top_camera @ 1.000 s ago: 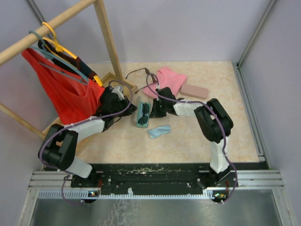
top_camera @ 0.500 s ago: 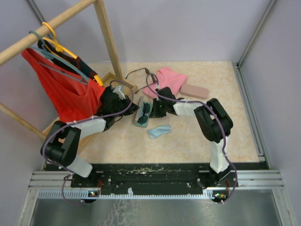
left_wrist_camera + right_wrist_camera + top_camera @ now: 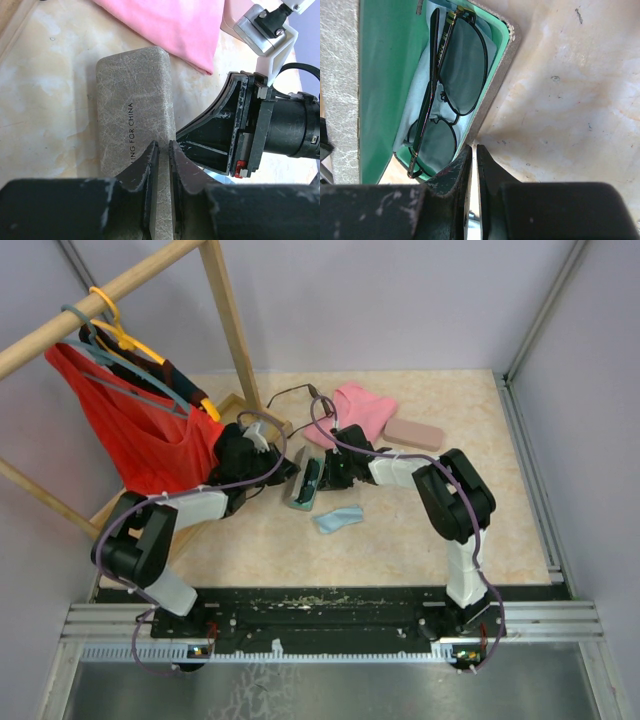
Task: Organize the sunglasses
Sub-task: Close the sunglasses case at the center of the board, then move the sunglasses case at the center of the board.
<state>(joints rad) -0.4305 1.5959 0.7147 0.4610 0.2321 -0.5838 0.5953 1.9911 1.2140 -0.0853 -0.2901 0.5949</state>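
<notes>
Sunglasses (image 3: 447, 85) inside open grey case (image 3: 385, 75). Left gripper (image 3: 161, 150), fingers nearly together, against lid (image 3: 132, 90). Right gripper (image 3: 471, 152) closed against case's outer side.

- The left arm (image 3: 190, 508) rises from its base at the near left, folds back at a dark elbow, and runs its pale forearm low across the counter toward the middle.
- The left claw (image 3: 283, 476) points right and is tipped low. Its fingers (image 3: 142, 170) stand nearly together, with only a thin slit between them.
- The right arm (image 3: 400, 470) climbs from its base at the near right, bends sharply at a bulky dark elbow, and reaches left with the forearm nearly level.
- The right claw (image 3: 322, 476) points left, its fingers (image 3: 450, 172) likewise drawn close with a narrow gap.
- The two claws face one another, tips just beside each other near the counter's middle.
</notes>
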